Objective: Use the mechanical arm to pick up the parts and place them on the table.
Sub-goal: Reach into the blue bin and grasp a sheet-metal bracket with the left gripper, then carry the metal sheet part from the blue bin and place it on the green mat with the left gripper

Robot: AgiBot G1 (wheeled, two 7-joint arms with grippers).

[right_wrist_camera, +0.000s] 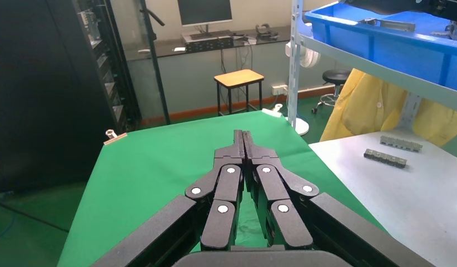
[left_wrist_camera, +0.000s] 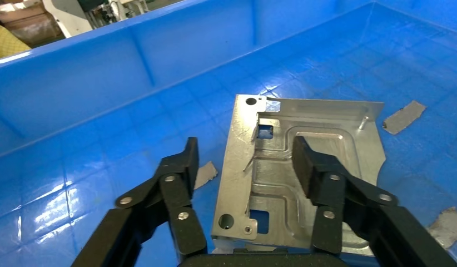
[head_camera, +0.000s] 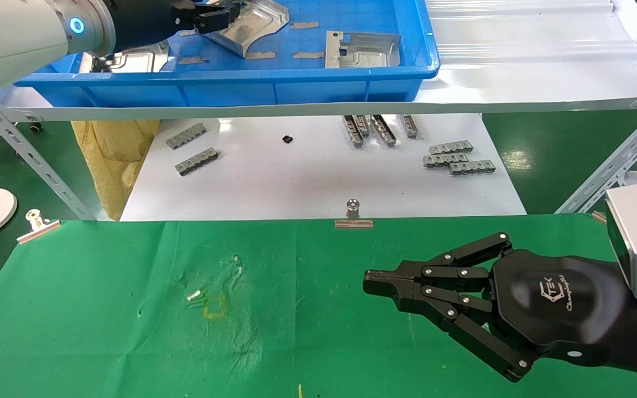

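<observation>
My left gripper [head_camera: 223, 16] is inside the blue bin [head_camera: 241, 88] on the shelf, with its jaws open. In the left wrist view the left gripper [left_wrist_camera: 246, 150] straddles one edge of a silver part [left_wrist_camera: 271, 178]: one finger [left_wrist_camera: 187, 161] is beside that edge and the other [left_wrist_camera: 309, 167] is over the plate's face. This part [head_camera: 260, 19] shows in the head view under the fingers. Two more parts [head_camera: 360, 50] [head_camera: 136, 58] lie in the bin. My right gripper [head_camera: 368, 282] is shut and empty, high over the green table [head_camera: 103, 309]; it also shows in the right wrist view [right_wrist_camera: 243, 136].
Grey tape strips [head_camera: 260, 55] lie on the bin floor. The bin sits on a white metal shelf [head_camera: 517, 83]. Below it, a white board [head_camera: 307, 182] carries small grey toothed bars [head_camera: 457, 157]. Metal clips [head_camera: 353, 214] [head_camera: 36, 224] hold the cloth's far edge.
</observation>
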